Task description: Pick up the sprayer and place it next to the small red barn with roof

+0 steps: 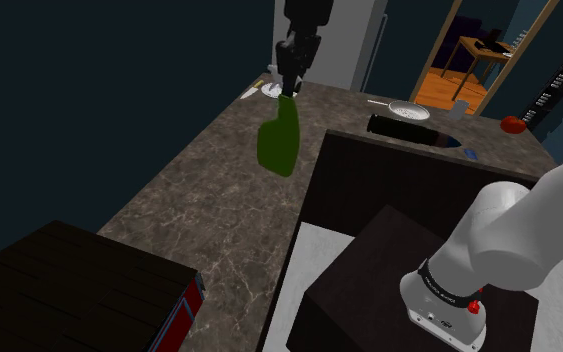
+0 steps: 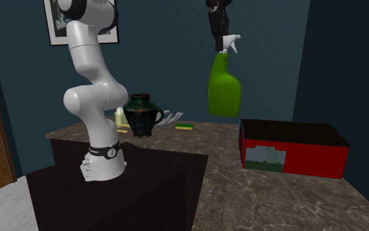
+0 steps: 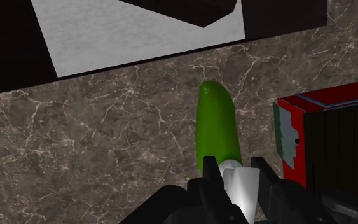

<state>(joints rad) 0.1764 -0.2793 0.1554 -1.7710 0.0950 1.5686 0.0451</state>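
The sprayer is a green bottle [image 1: 280, 139] [image 2: 224, 88] [image 3: 217, 126] with a white trigger head [image 2: 229, 43] [image 3: 240, 184]. It hangs high above the marble counter [image 1: 219, 210]. My black gripper [image 1: 288, 78] [image 2: 218, 38] [image 3: 238, 184] is shut on the white head, with the bottle dangling below it. The red barn with a dark roof [image 1: 79, 290] [image 2: 293, 147] [image 3: 327, 137] stands on the counter, at the shoulder view's lower left and the second exterior view's right. In the wrist view the bottle hangs over bare counter beside the barn.
A dark vase [image 2: 141, 114], a yellow-green sponge [image 2: 185, 126], a strainer [image 1: 407, 109] and a red apple [image 1: 512, 124] sit at the counter's far end. My dark stand [image 1: 399, 270] borders the counter. Bare marble lies between the barn and the stand.
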